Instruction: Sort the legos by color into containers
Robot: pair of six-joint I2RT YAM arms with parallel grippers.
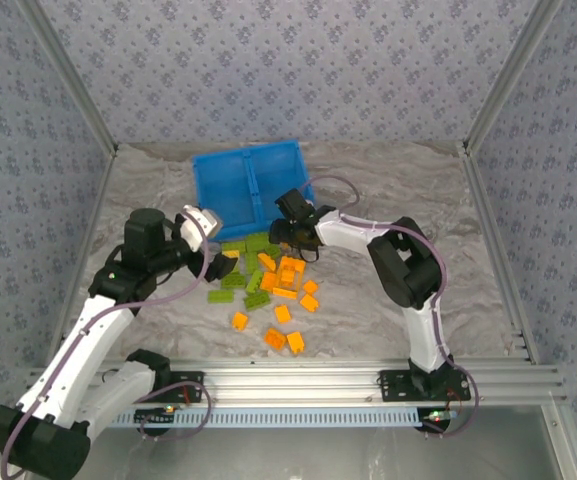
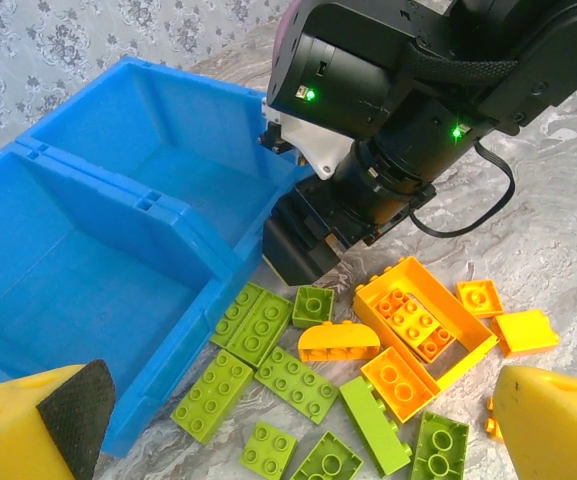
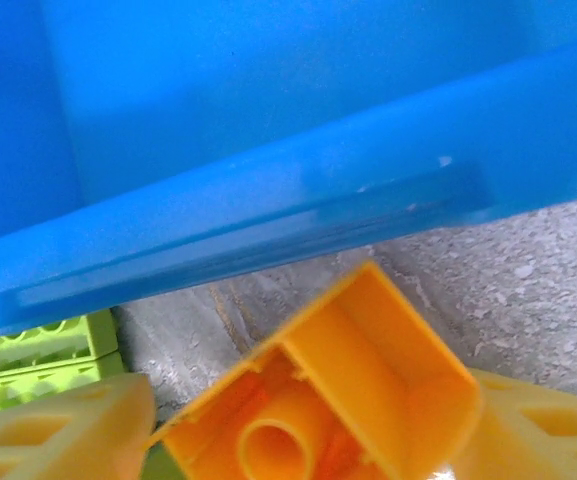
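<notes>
Legos (image 1: pixel 286 272) lie scattered across the marbled counter (image 1: pixel 418 180), orange and lime green all mixed up, heaped right in front of the blue bin (image 1: pixel 208 190). A divider (image 2: pixel 118 200) splits the bin into its two containers. Right tool (image 3: pixel 308 420) is closing on an orange brick (image 3: pixel 368 340), hollow underside turned to the wrist camera, close against the bin's outer wall. Left tool (image 2: pixel 303 425) hangs over the green bricks (image 2: pixel 298 385) near the bin's corner, yellow fingers (image 2: pixel 548 420) spread wide, gripping nothing.
</notes>
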